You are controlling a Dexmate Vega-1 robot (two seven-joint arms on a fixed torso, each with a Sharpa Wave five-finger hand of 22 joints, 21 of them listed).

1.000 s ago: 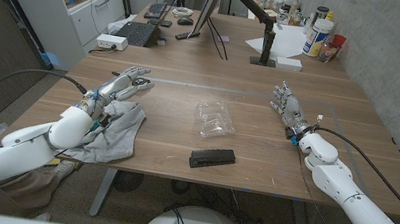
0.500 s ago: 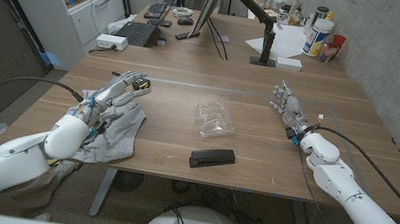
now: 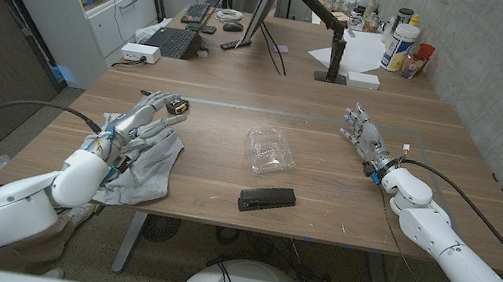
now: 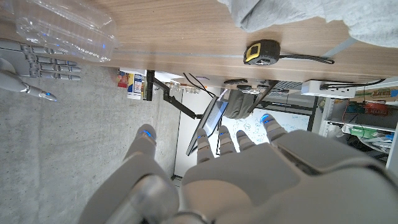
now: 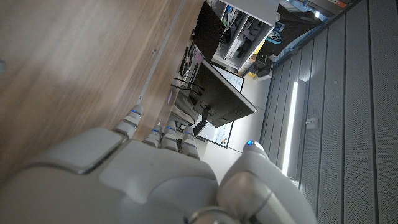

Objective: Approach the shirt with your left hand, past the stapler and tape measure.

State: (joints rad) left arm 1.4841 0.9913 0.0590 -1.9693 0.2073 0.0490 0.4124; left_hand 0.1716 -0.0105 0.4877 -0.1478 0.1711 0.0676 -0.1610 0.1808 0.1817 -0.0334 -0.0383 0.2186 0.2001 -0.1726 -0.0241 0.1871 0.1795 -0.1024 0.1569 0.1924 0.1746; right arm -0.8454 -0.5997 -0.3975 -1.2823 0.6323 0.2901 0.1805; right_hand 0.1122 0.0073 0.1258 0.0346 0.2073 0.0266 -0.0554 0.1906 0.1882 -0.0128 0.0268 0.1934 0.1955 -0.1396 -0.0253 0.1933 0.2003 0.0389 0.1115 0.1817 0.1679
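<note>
Grey shirt (image 3: 148, 167), one stapler (image 3: 267, 199), one tape measure (image 3: 177, 105)

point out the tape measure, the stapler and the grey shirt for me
yellow and black tape measure (image 4: 261, 52), left wrist view, on its yellow case face
black stapler (image 3: 267, 199), head view, middle of its top arm
crumpled grey shirt (image 3: 154, 168), head view, on the bare cloth right of the left hand (image 3: 138, 121)

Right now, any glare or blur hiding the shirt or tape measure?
Head view: even light, shirt and tape measure sharp. Left wrist view: tape measure crisp; left hand soft in the foreground. Right wrist view: a bright light strip, tabletop blurred.
</note>
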